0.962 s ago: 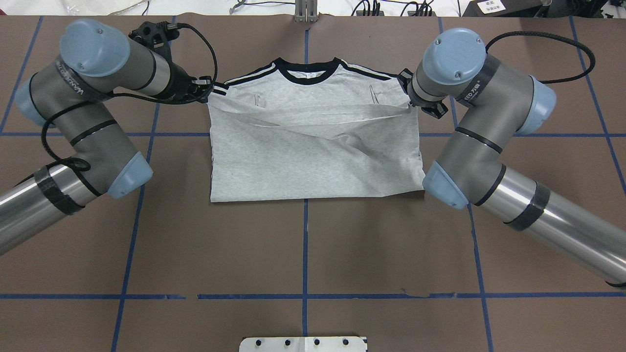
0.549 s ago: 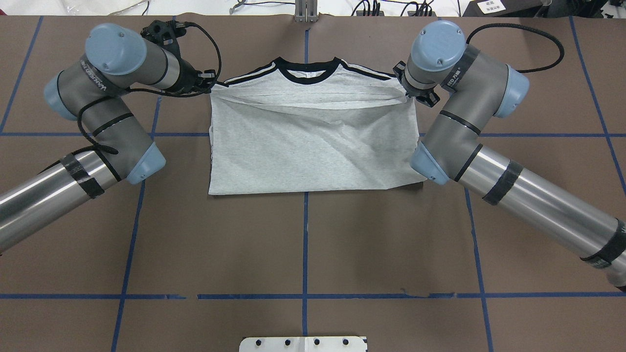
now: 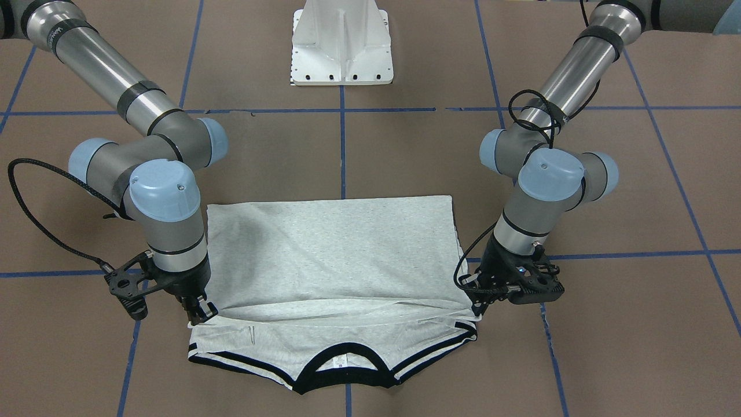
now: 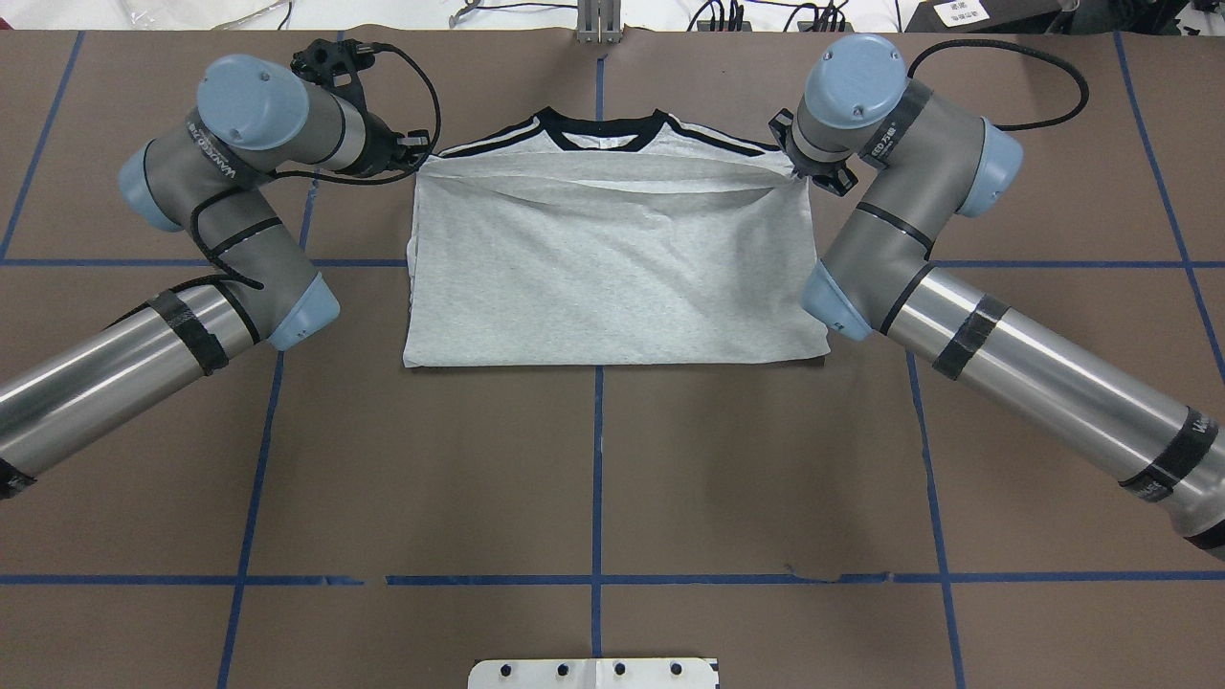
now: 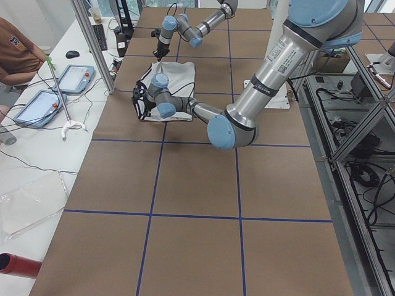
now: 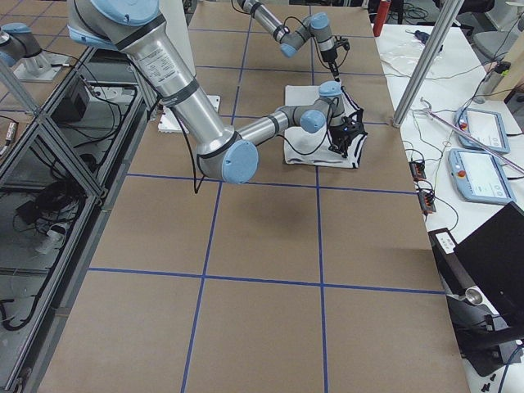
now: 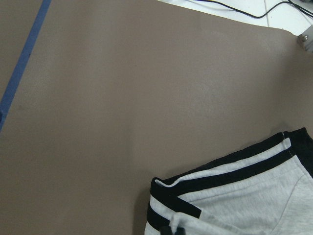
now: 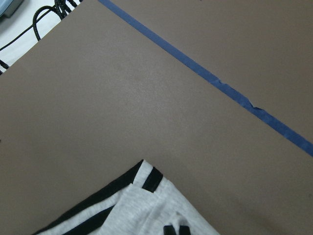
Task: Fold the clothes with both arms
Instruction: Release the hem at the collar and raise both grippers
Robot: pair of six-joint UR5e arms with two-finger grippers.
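— How many garments lay there?
— One T-shirt (image 4: pixel 612 277), folded over, on the far middle of the surface (image 4: pixel 593 478), collar farthest.
— And what held it?
— Two: the left claw (image 4: pixel 418 159) was clamped on the folded layer's left corner, the right claw (image 4: pixel 797 170) on its right corner.

This is a robotics lab. A wide bench (image 4: pixel 766 478) covered in brown paper is marked into squares with blue tape lines (image 4: pixel 670 579). A silver-grey tubular left arm with light blue joint caps (image 4: pixel 96 373) and a matching right arm (image 4: pixel 1053 402) reach over it from either side. Aluminium frame posts (image 5: pixel 92 43) edge the bench. On a white side table (image 5: pixel 37 139) lie grey-and-blue teach pendants (image 5: pixel 75 78), with a seated person in a brown shirt (image 5: pixel 18 52) alongside. Tangled black cables (image 6: pixel 51 201) sit under the frame.
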